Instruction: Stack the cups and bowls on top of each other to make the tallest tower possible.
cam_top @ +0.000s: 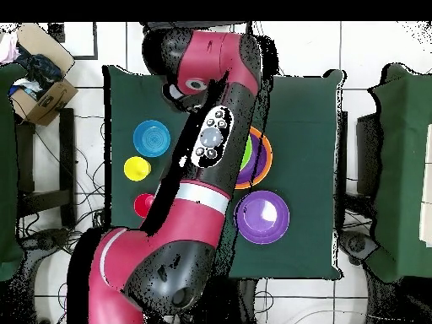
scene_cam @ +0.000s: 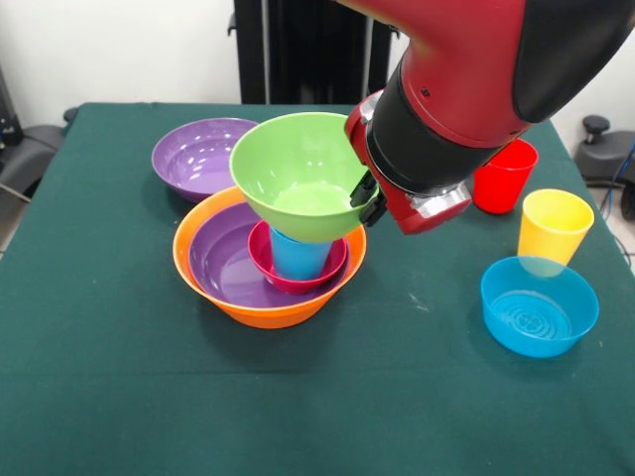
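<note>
From my front feed, the red and black arm (scene_cam: 466,89) comes down over the middle of the green-covered table (scene_cam: 119,397). Its gripper (scene_cam: 369,198) sits at the right rim of the glossy lime green plastic bowl (scene_cam: 298,174), and the black fingers (scene_cam: 365,190) look closed on that rim, though the wrist hides most of them. The green bowl is tilted, mouth toward my camera, and its base rests on or just above the glossy blue plastic cup (scene_cam: 300,256); I cannot tell whether they touch.

The blue cup stands inside the small pink-red plastic bowl (scene_cam: 268,270), which lies in a large purple plastic bowl (scene_cam: 223,263), itself nested in the large orange plastic bowl (scene_cam: 253,312) at the base of the tower.

A second large purple bowl (scene_cam: 193,154) sits just behind the tower to the left. Off to the right, well apart from the gripper, are the red plastic cup (scene_cam: 506,177), the yellow plastic cup (scene_cam: 554,226) and the small blue plastic bowl (scene_cam: 539,305).

From overhead, the arm covers most of the tower; only parts of the orange, purple and green bowls show.
</note>
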Motion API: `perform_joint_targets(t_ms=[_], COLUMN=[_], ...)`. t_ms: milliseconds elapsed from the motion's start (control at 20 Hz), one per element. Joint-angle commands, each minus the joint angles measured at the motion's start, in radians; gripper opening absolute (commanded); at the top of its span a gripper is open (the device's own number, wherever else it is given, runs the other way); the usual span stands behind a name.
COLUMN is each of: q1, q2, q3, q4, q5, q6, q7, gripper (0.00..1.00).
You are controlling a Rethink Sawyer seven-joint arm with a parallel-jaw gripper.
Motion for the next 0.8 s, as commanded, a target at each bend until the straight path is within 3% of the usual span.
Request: perform_joint_targets(t_ms=[50, 400, 450, 800], q1=[-0.02, -0.016, -0.014, -0.019], q2=[-0.028, -0.034, -0.035, -0.036], q3=[0.077, 0.081, 0.081, 0.085], q4=[0.054, 0.068, 0.071, 0.061], q5=[-0.108, -0.113, -0.116, -0.136], q6=[-0.052, -0.063, -0.063, -0.065], q7=[-0.159, -0.165, -0.169, -0.182], gripper=[0.0, 0.0, 1.0, 1.0])
